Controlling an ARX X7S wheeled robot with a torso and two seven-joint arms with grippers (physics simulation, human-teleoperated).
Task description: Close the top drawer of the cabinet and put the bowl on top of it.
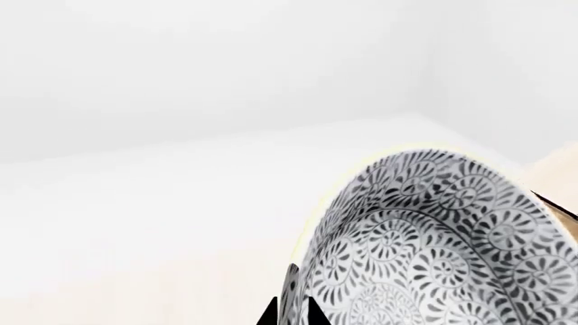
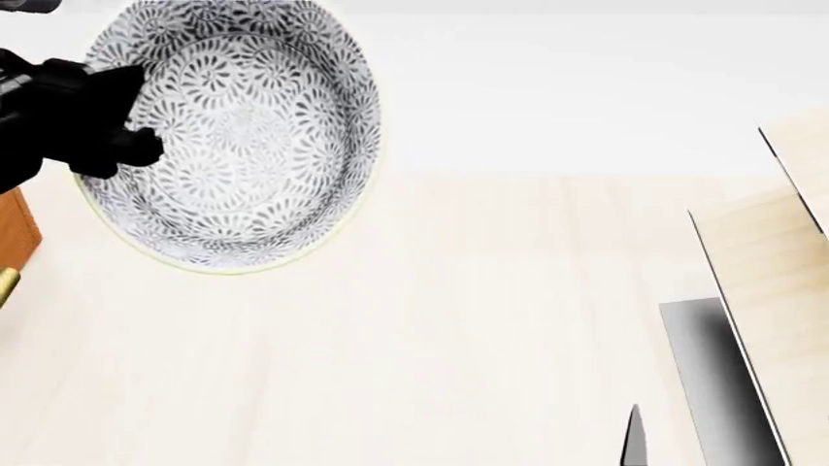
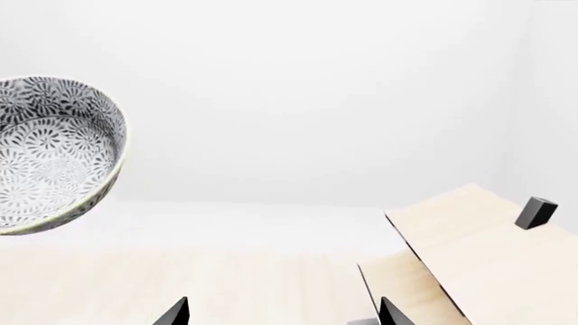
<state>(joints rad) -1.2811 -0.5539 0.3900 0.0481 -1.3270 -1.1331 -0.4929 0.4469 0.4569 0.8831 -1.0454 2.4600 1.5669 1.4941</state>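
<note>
The bowl (image 2: 240,136), white with a dense grey-blue floral pattern, hangs in the air at the head view's upper left, tilted so its inside faces the camera. My left gripper (image 1: 291,313) is shut on the bowl's rim, one black fingertip inside and one outside; in the head view its black body covers the bowl's left edge. Only a reddish-brown corner of the cabinet (image 2: 14,228) shows at the far left, below the bowl, with a sliver of brass under it. The top drawer is out of view. My right gripper (image 3: 281,313) stands wide open with nothing between its fingers, and the bowl (image 3: 50,156) lies far off to its side.
A pale wooden structure (image 2: 778,252) with slanted panels stands at the right on a dark base (image 2: 712,379). A small dark block (image 3: 535,212) sits on it. Pale floor stretches between it and the cabinet, with white walls behind.
</note>
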